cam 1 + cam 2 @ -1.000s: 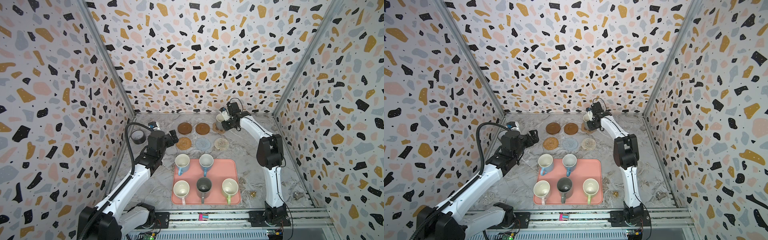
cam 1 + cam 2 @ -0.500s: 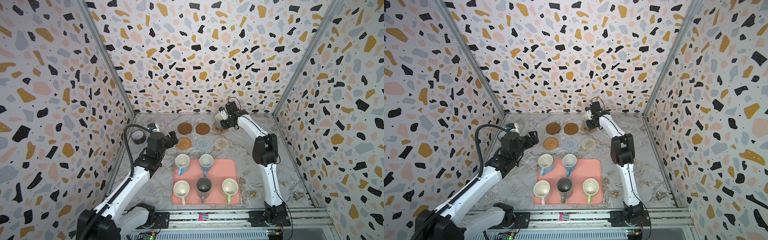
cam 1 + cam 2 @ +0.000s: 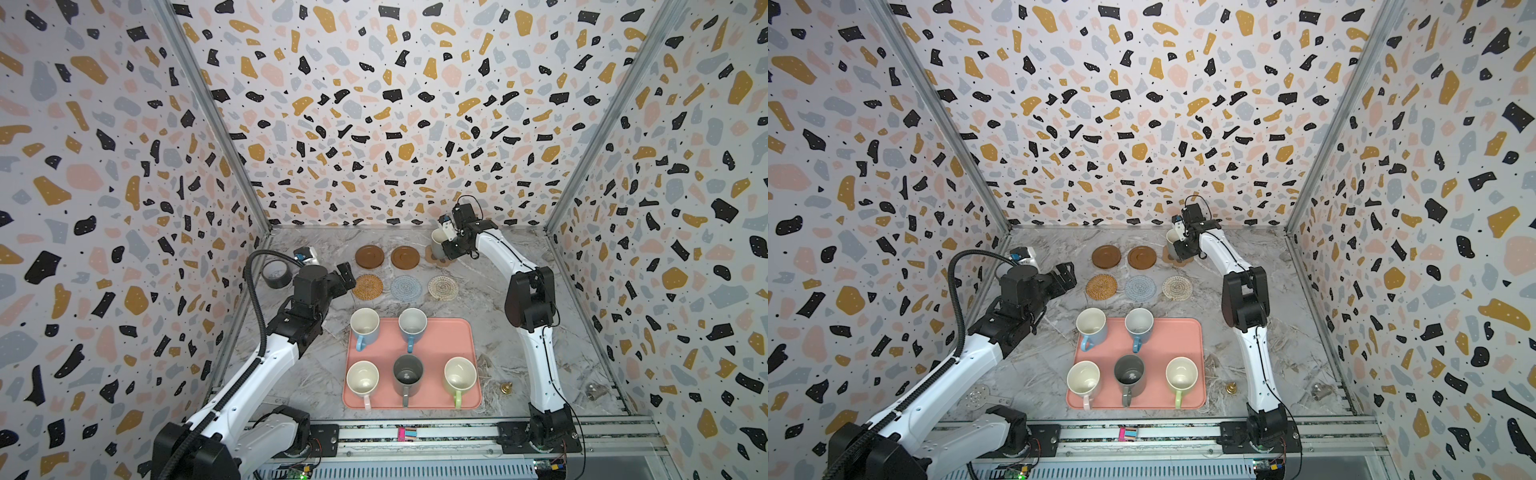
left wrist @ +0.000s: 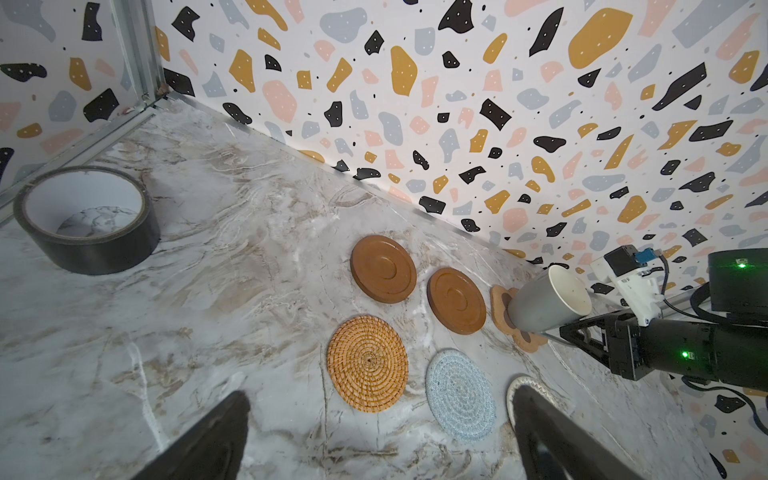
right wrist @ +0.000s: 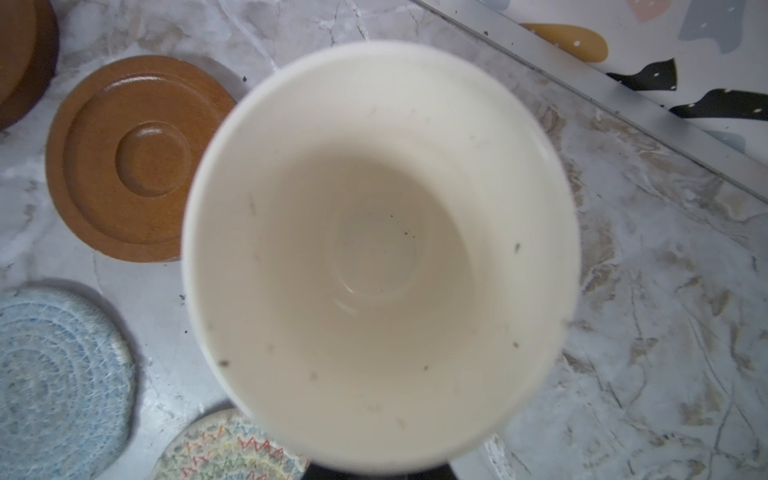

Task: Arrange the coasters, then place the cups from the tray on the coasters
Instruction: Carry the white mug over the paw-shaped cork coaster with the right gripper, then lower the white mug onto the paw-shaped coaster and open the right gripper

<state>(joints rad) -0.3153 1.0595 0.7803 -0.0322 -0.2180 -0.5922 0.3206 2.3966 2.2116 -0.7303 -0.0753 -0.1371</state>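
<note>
Grey tape roll (image 4: 104,253), well apart from cup (image 4: 536,307)

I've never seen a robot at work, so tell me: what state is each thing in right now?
Grey mug: held by the right gripper over the paw mat; contact unclear.
Right gripper: shut on the grey mug.
Left gripper: open, empty.
Light blue mug, blue mug, pink mug, dark mug, green mug: upright on the tray.
Wooden mats, woven mat, blue mat, cream mat: bare.
Tape roll: lying flat.
</note>
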